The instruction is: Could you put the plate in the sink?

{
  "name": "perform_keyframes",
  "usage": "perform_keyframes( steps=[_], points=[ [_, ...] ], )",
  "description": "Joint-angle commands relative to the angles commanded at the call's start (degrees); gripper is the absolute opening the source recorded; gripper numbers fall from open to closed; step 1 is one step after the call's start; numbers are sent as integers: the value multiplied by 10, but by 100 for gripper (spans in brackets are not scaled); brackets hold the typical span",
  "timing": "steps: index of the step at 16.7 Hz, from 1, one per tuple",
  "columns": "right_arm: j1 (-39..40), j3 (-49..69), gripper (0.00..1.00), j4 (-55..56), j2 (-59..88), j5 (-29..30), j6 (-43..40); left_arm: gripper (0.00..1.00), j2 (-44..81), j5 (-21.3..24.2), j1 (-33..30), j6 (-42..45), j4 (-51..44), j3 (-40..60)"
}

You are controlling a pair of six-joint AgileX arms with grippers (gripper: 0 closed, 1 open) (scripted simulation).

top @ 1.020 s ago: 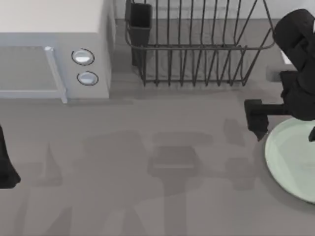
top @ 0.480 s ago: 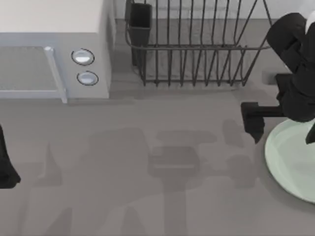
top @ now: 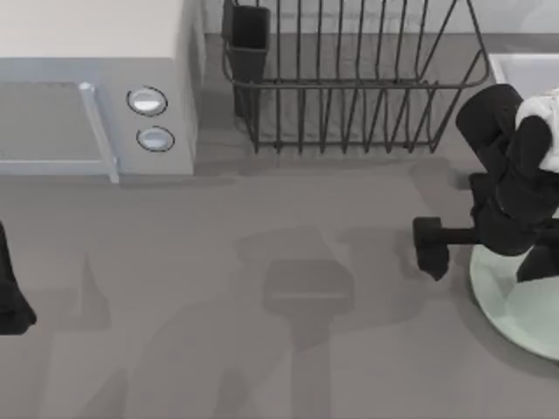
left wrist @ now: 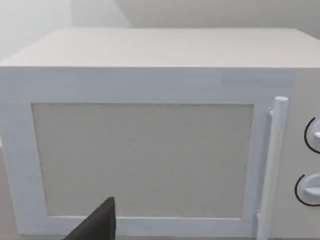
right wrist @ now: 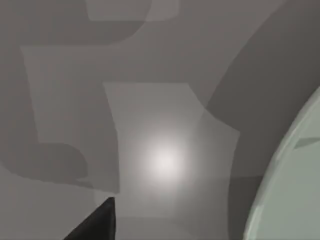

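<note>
Mint-green plate point(top: 515, 305) flat on table point(top: 262, 349), round.

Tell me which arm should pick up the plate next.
Right, probably. The right gripper hangs at the plate's rim on the table's right side, with the sink just behind. The left arm sits parked at the far left edge, facing the microwave.

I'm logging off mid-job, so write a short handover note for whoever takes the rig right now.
Right gripper: over the left edge of the plate at the table's right side; whether it grips the rim cannot be told.
Left gripper: parked at the table's left edge, facing the microwave.
Sink: a white corner shows at the far right, beside the dish rack.
Done: the right arm has reached the plate.
Left: secure the plate, carry it to the sink, release.
</note>
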Motion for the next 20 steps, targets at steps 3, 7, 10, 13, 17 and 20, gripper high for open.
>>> perform_keyframes(
  steps=[3, 7, 10, 13, 17, 20],
  points=[
    [1, -16, 100, 23, 13, 0, 1, 100, 0, 0, 0, 0, 0, 0],
    [1, -16, 92, 23, 13, 0, 1, 100, 0, 0, 0, 0, 0, 0],
    [1, -16, 70, 23, 13, 0, 1, 100, 0, 0, 0, 0, 0, 0],
    [1, -16, 47, 23, 13, 0, 1, 100, 0, 0, 0, 0, 0, 0],
    [1, -16, 17, 23, 13, 0, 1, 100, 0, 0, 0, 0, 0, 0],
    [1, -16, 0, 23, 13, 0, 1, 100, 0, 0, 0, 0, 0, 0]
  ],
)
